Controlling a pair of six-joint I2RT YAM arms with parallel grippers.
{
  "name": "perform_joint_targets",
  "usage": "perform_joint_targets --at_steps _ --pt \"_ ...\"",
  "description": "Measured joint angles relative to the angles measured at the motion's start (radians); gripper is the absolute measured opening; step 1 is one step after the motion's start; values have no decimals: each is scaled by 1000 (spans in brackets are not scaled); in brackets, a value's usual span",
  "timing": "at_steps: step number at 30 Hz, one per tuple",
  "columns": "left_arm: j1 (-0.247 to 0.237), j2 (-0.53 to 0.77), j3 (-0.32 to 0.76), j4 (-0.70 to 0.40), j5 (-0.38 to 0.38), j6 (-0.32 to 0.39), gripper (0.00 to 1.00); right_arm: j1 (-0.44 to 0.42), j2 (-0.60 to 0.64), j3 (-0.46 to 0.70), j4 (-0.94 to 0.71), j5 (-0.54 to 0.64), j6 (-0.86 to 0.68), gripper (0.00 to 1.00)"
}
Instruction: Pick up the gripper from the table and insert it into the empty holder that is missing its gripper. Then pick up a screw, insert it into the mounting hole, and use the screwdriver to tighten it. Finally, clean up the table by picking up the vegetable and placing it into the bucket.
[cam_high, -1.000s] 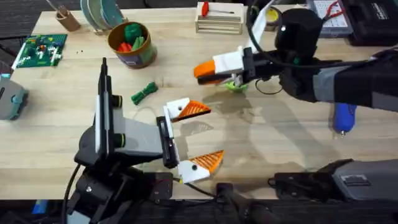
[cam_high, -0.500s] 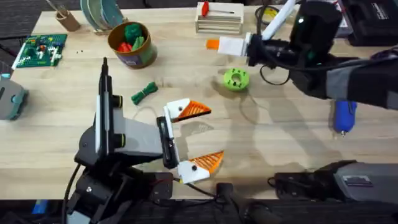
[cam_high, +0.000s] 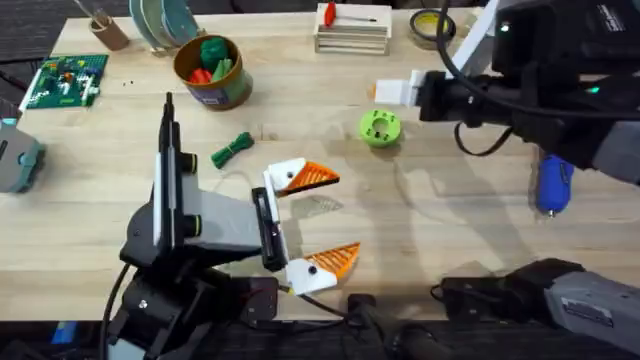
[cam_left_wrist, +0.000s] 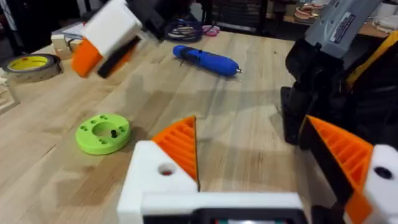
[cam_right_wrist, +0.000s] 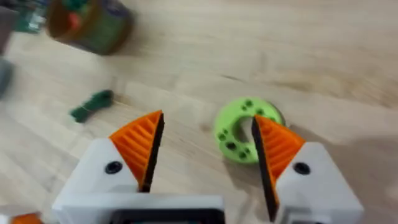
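Left gripper (cam_high: 305, 222) — jaws apart, empty — nearest the bases. Just beyond it lies the vegetable (cam_high: 232, 150): probably light and soft, best pinched mid-bundle. Farther beyond stands the bucket (cam_high: 210, 72). Right gripper (cam_right_wrist: 205, 162) — spread, empty — hovers well right.

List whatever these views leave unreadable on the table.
Overhead: the screwdriver has its upper end covered by the right arm, so its handle end is hidden there.
Right wrist view: the bucket is blurred and cut off by the picture's edge, so its contents are unreadable.
Left wrist view: the green disc carries a dark speck, too small to tell whether it is a screw.
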Motion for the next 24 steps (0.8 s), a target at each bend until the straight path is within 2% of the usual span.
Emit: perform_joint_targets --at_steps 4,9,12,18,24 --pt "0 0 0 0 0 0 993 69 -3 57 -162 150 -30 817" --pt "0 0 0 0 0 0 993 186 -3 75 -164 302 -45 819" --pt "0 0 0 0 0 0 993 219 -3 76 -161 339 -52 819" --pt "0 0 0 0 0 0 993 227 2 76 -185 374 -50 819" --pt "0 0 0 0 0 0 993 254 59 76 -222 412 -24 819"
